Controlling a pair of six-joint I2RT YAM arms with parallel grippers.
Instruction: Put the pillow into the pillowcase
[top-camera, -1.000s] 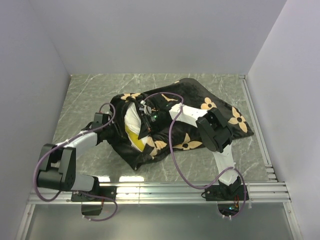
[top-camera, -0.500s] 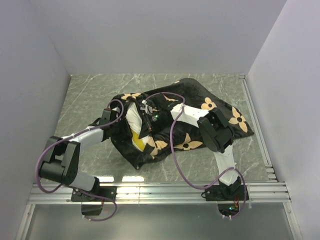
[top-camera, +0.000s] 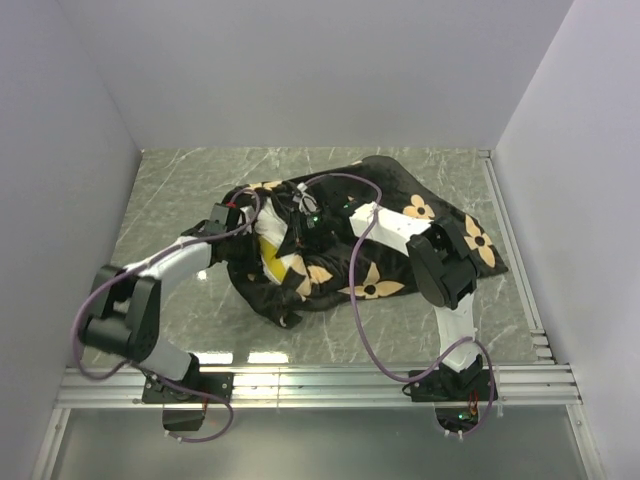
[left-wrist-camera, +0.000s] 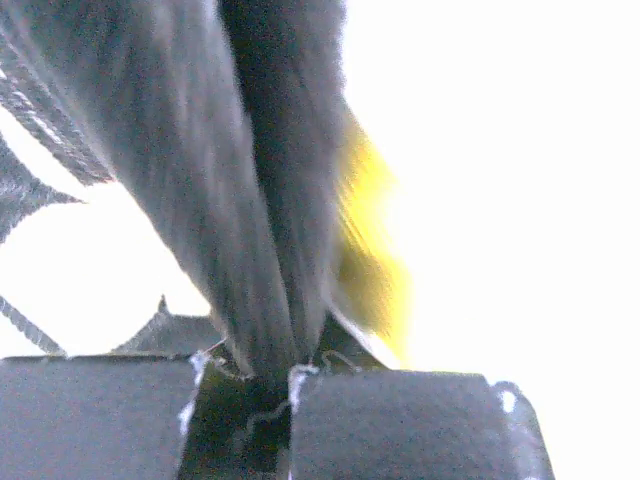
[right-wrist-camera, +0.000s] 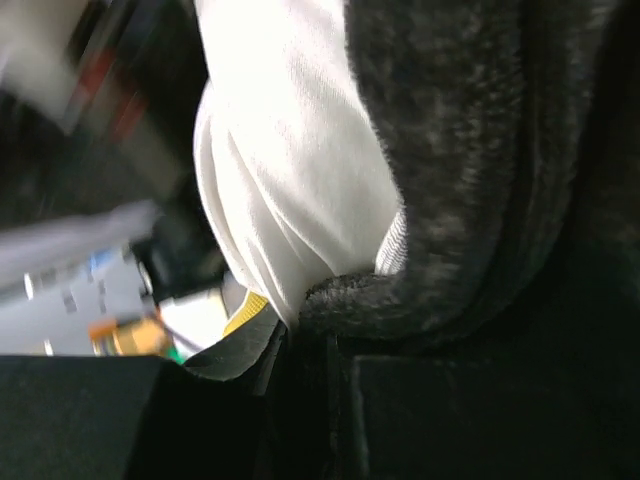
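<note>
1. The pillowcase lies crumpled in the middle of the worktop. Its right end is spread fairly flat, and its left end is bunched up around both hands.
2. The pillow sits inside the left end of the pillowcase and is mostly covered. Only a strip of white and its yellow band show in the opening, which faces left and near.
3. The left hand is at the far-left rim of that opening. Its own camera shows the hand closed tight on a fold of the black cloth, with the yellow band just right of the fold.
4. The right hand reaches across the top of the pillowcase from the right and ends near the left hand. Its camera view is dark, but the hand appears to be pinching the plush rim of the pillowcase. The white pillow bulges out right beside that rim.
</note>
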